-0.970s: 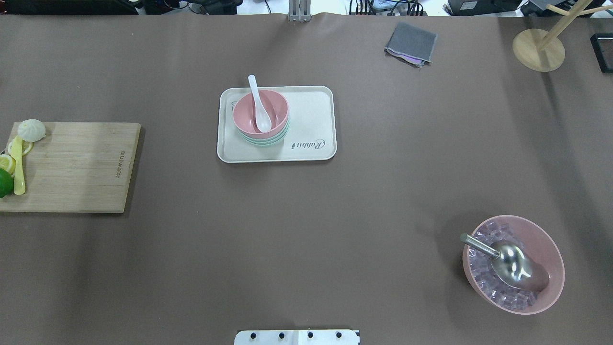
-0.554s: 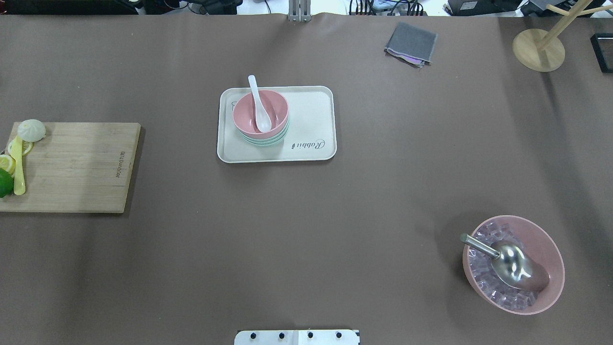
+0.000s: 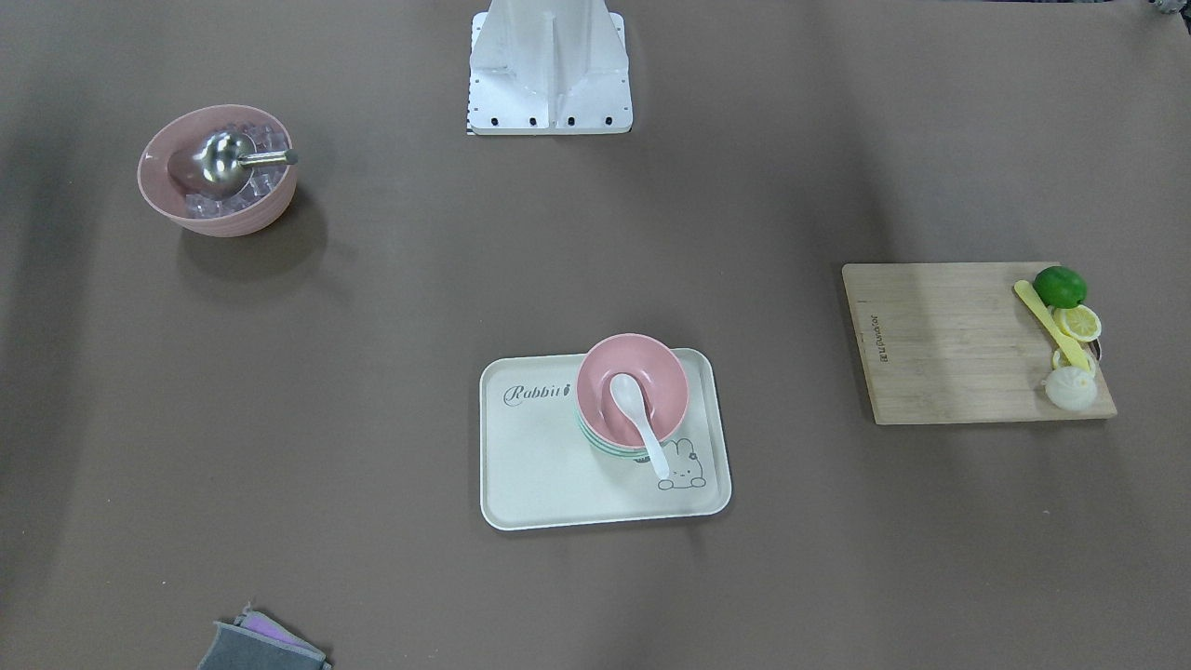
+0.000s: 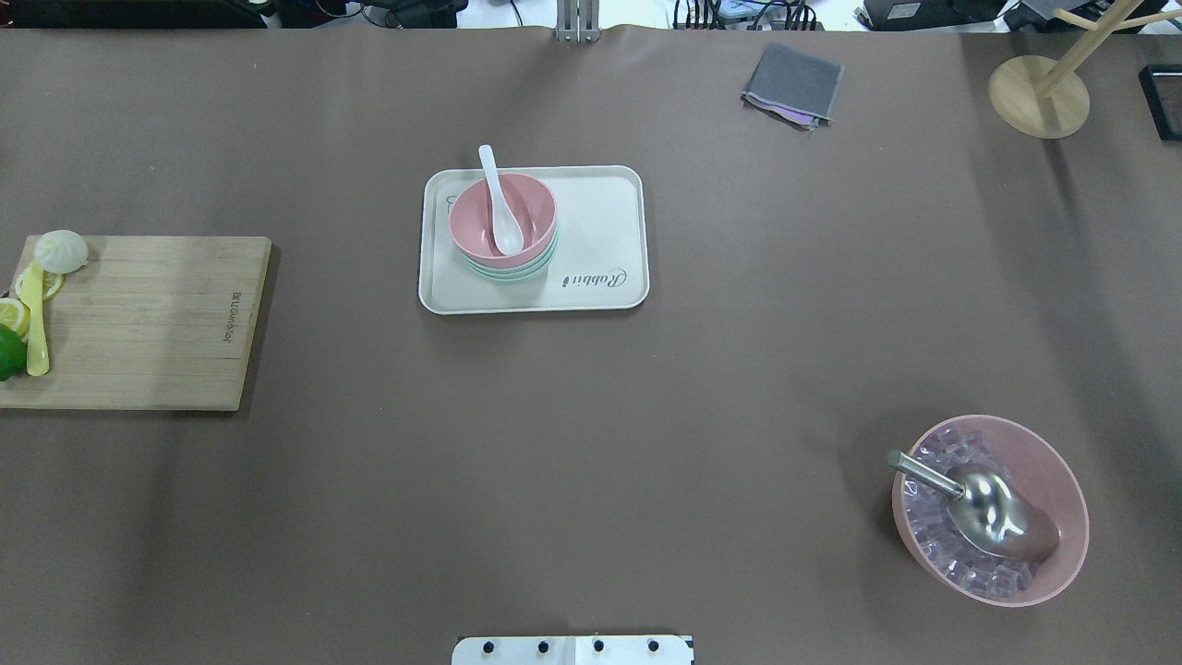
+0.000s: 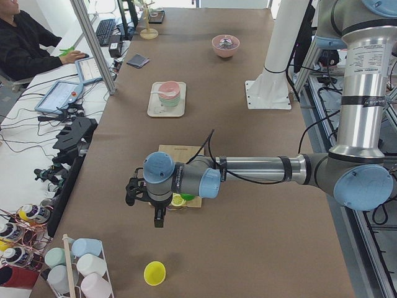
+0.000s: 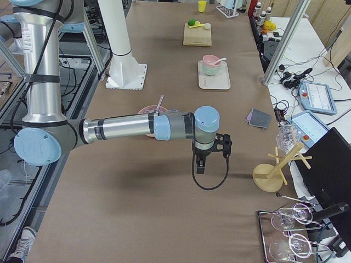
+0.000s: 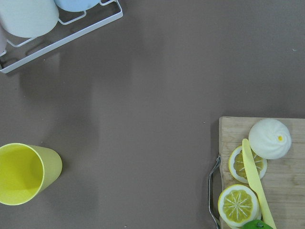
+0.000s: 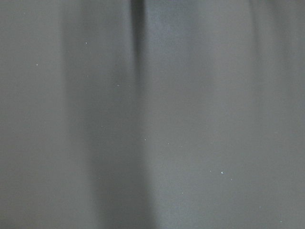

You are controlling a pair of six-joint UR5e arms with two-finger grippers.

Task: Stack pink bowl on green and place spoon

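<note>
overhead exterior shows the pink bowl [image 4: 503, 220] nested in the green bowl [image 4: 513, 272] on the left part of the tray [image 4: 605, 235] in that view. the spoon [image 4: 500, 205] lies in the pink bowl, scoop at the bottom and handle leaning over the far rim. we judge both parts of the task done, so the step in hand is simply parking the arms

the left gripper [image 5: 159, 218] hangs over the table by the outer end of the board [image 4: 157, 323], well apart from the tray. the right gripper [image 6: 198, 164] hangs over bare table toward the other end, also well apart. each shows only in a side view, so we cannot tell whether either claw is spread or pressed together

to finish well we would hold both arms high and outboard, make no pass over the tray, and avoid jolting the table, since the spoon merely leans on the rim and we expect it could slide or tip out. the left arm should also mind the lemon halves [image 7: 238, 205] and yellow cup [image 7: 24, 171] beneath it
</note>
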